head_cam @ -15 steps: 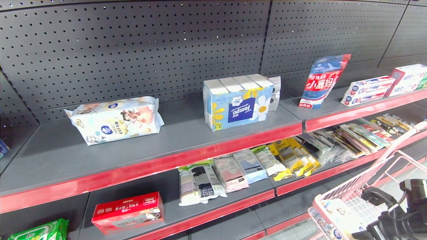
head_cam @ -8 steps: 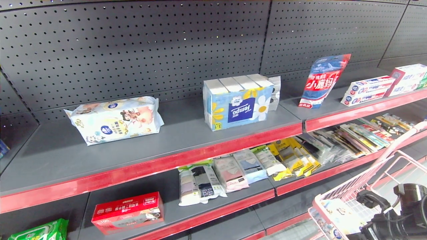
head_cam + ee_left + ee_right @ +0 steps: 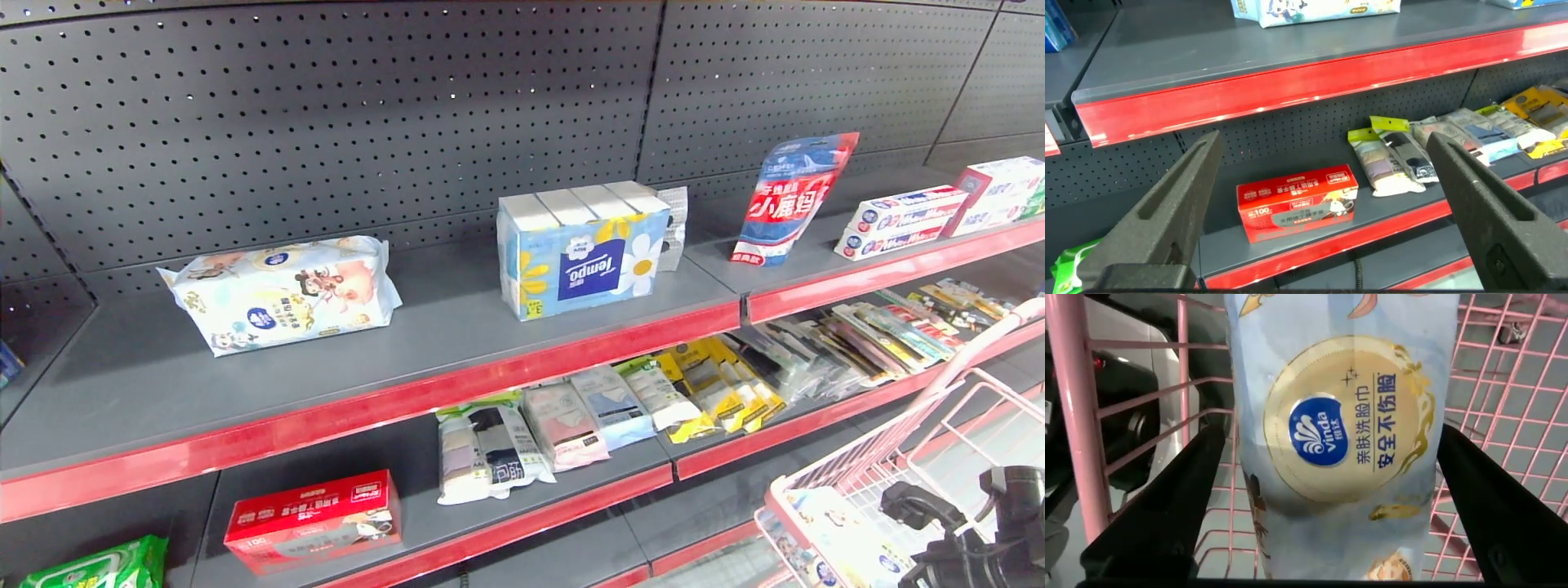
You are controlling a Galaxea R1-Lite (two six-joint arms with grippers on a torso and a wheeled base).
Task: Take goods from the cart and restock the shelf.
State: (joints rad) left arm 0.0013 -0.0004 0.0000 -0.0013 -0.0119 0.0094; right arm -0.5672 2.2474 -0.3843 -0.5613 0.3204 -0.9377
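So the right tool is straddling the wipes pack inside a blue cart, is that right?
Not quite: the cart is pink, not blue. The right wrist view shows the right tool straddling the wipes pack inside it.

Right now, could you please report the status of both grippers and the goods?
Left gripper open, empty, before the lower shelf. Right gripper open, straddling blue soft pack in cart. Nothing seen blocking the lift.
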